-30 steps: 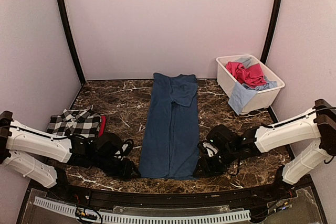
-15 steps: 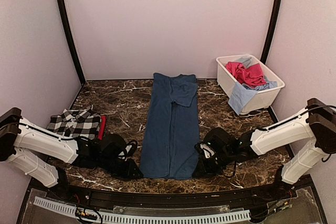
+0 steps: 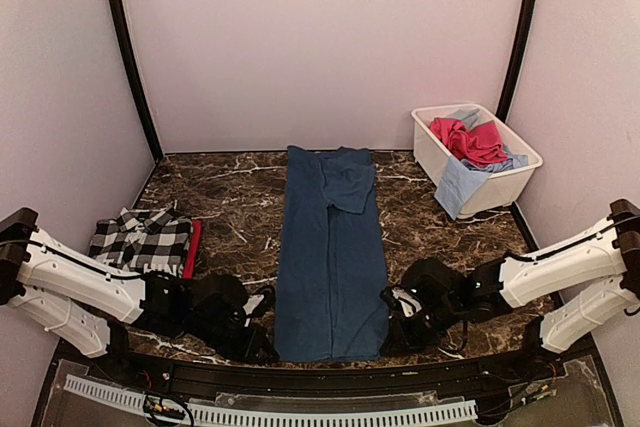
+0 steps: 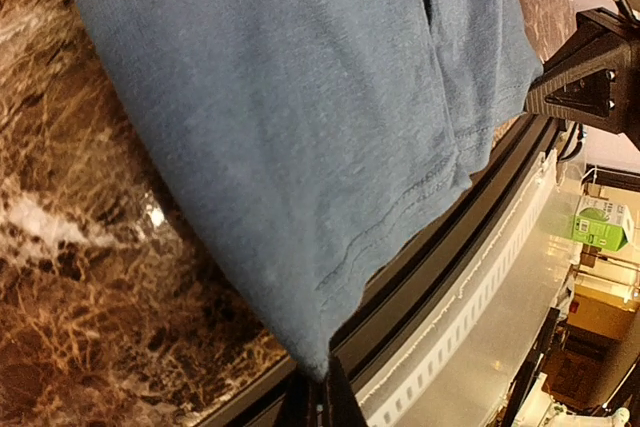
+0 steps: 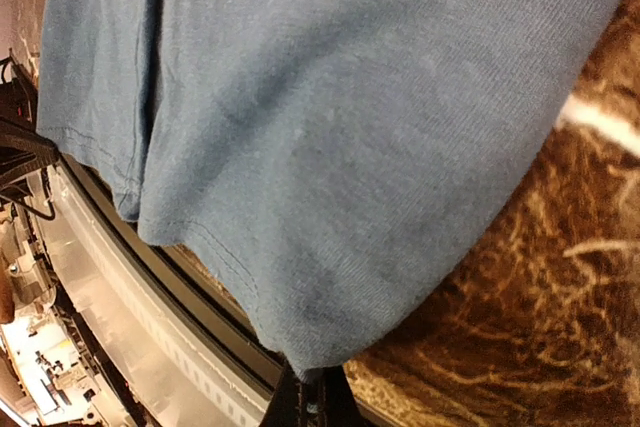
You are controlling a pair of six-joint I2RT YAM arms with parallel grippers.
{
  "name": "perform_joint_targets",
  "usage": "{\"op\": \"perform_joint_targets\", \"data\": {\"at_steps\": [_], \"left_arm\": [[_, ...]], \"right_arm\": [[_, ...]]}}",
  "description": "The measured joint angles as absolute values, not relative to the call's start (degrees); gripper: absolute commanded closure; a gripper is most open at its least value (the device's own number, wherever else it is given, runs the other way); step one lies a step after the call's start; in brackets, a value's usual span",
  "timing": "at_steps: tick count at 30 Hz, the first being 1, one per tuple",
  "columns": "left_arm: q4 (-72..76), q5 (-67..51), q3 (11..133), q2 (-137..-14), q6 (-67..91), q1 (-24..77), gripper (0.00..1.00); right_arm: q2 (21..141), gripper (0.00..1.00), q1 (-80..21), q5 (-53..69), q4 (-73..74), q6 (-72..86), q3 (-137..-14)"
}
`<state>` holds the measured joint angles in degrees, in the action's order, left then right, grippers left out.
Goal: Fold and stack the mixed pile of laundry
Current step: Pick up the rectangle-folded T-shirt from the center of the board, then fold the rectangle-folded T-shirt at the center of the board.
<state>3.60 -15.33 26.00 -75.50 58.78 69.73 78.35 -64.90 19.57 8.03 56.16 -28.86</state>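
Note:
A navy blue tee [image 3: 331, 247], folded into a long strip, lies down the middle of the marble table [image 3: 230, 202]. My left gripper [image 3: 268, 349] is shut on its near left corner. In the left wrist view the blue tee [image 4: 300, 127] tapers into my left gripper [image 4: 318, 399]. My right gripper [image 3: 388, 342] is shut on the near right corner. The right wrist view shows the blue tee [image 5: 330, 127] pinched in my right gripper [image 5: 315, 397]. A folded black-and-white checked garment [image 3: 140, 235] rests on a red one [image 3: 191, 247] at the left.
A white tub [image 3: 478, 159] at the back right holds pink [image 3: 468, 139] and light blue [image 3: 462, 183] pieces, the blue one hanging over its rim. The table's black front rail [image 3: 320, 372] runs just beneath the held corners.
Both grippers closed on the tee's near corners and drew back toward the front edge. The tee's near hem has slid nearer.

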Motion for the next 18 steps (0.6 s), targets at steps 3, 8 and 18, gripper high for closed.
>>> {"op": "perform_joint_targets", "data": {"at_steps": [3,8,18], "left_arm": [[3.22,-15.09,25.45,-73.3,60.25,70.81,1.0],[0.56,-12.82,27.29,-69.65,59.79,71.16,1.0],[-3.55,-7.4,35.55,-72.4,52.47,64.69,1.0]], "right_arm": [[73.56,1.0,-65.67,19.25,10.41,57.25,-27.75],[65.23,1.0,-65.71,16.45,16.16,57.01,-29.28],[68.53,1.0,-60.01,12.73,20.25,49.17,-35.35]]}}
